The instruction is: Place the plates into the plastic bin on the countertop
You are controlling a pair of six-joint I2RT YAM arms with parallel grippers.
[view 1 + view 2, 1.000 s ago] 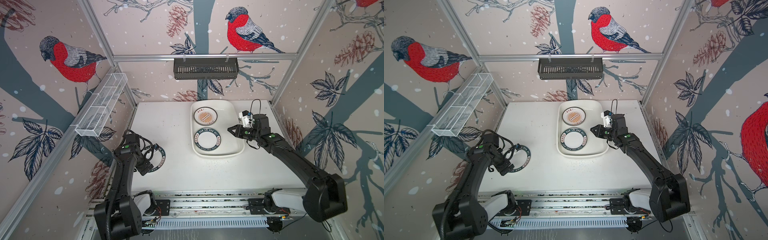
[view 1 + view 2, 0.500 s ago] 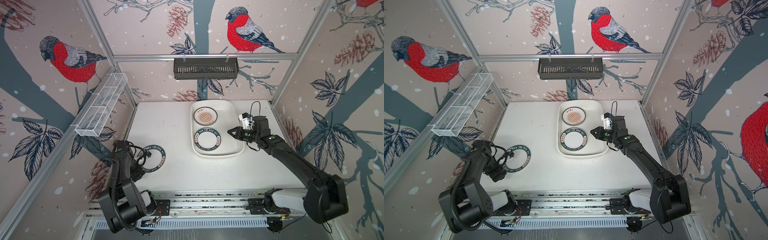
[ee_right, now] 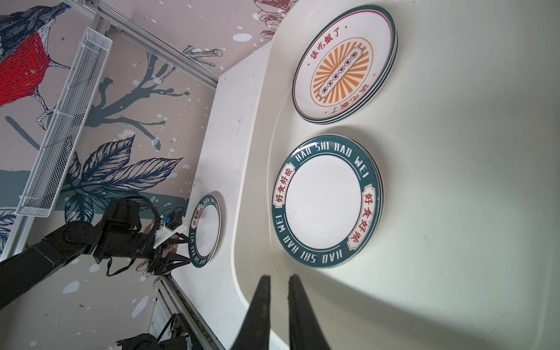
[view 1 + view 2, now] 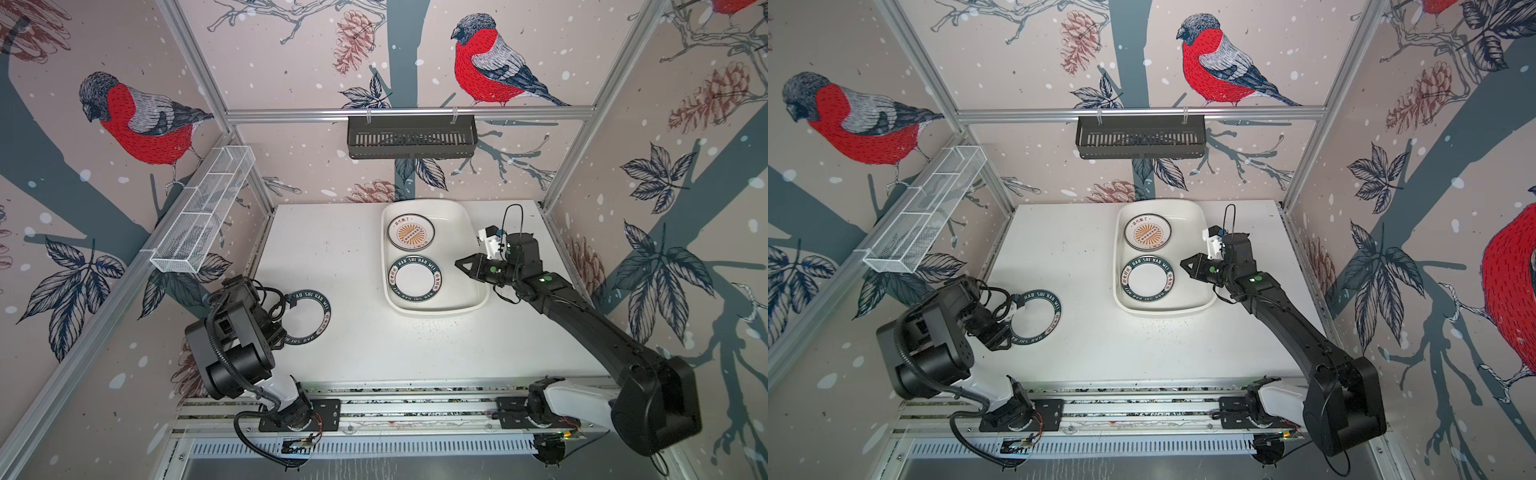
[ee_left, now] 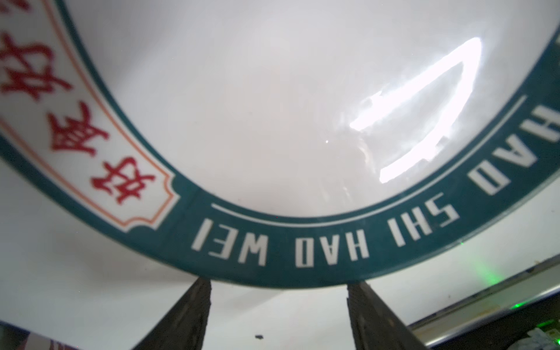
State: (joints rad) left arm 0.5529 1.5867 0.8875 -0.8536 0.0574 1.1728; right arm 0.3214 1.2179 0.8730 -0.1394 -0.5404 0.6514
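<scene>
A white plate with a dark green lettered rim [image 4: 306,318] [image 4: 1034,318] lies flat on the countertop [image 4: 365,345] at the left. My left gripper [image 4: 286,334] [image 5: 278,285] stands open, low at this plate's near-left rim; in the left wrist view bare table shows between the fingers. The plastic bin [image 4: 459,249] [image 3: 454,181] holds a stack topped by an orange sunburst plate [image 4: 410,232] [image 3: 344,65] and another topped by a green-rimmed plate [image 4: 417,277] [image 3: 325,201]. My right gripper [image 4: 458,264] [image 3: 278,277] hovers over the bin's right side, shut and holding nothing.
A black slotted basket [image 4: 411,137] hangs on the back rail. A white wire-mesh basket [image 4: 203,212] hangs along the left wall. Aluminium framing [image 4: 374,399] edges the countertop in front. The left plate sits close to the countertop's left edge.
My left arm has folded down, bringing its gripper low to the plate's near-left rim, and its jaws have narrowed. The right gripper has closed a little and hardly moved.
</scene>
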